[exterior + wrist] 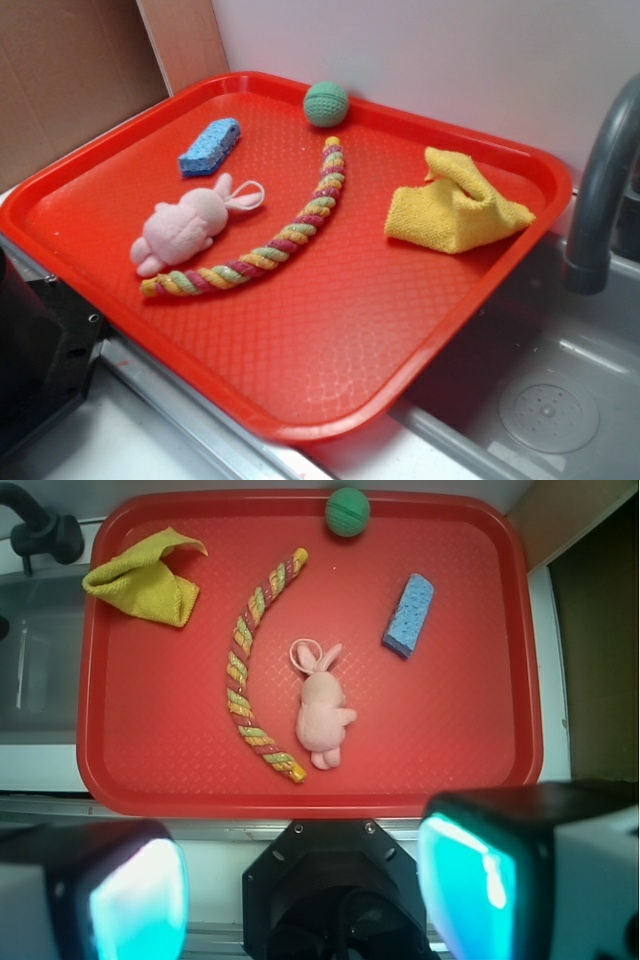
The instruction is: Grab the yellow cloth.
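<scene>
A WidowX gripper (320,880) is hanging high above the near edge of a red tray (480,750), its two fingers (135,895) spread wide apart and gripping nothing. The yellow cloth (145,580) is lying crumpled in the tray's far-left corner as seen from the gripper, well apart from the tool and close to a dark faucet (40,530). Between gripper and cloth, a braided rope (250,680) is curving across the tray, with a pink plush bunny (322,710) sitting almost directly ahead of the open fingers.
</scene>
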`<state>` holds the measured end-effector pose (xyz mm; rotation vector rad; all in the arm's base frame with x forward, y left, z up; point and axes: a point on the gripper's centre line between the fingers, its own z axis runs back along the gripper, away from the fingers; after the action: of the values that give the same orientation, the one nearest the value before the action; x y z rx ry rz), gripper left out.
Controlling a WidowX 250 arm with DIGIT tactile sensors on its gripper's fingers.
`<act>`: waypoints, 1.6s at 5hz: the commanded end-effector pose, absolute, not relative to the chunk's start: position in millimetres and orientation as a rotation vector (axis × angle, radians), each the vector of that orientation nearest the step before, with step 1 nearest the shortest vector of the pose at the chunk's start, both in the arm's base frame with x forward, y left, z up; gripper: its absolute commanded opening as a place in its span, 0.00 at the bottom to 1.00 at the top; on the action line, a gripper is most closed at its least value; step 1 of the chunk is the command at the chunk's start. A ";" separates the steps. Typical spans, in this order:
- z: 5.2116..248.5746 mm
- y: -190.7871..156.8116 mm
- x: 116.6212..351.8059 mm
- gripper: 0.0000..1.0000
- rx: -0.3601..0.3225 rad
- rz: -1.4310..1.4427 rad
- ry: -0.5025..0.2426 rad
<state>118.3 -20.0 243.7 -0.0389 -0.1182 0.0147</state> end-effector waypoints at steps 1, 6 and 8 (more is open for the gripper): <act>243.7 -20.0 118.3 1.00 -0.039 0.015 -0.118; 89.9 -119.1 271.6 1.00 -0.057 -1.020 -0.343; 63.7 -167.3 233.0 1.00 -0.199 -1.255 -0.289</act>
<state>242.9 -157.1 43.6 -0.2149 -0.2207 -1.2493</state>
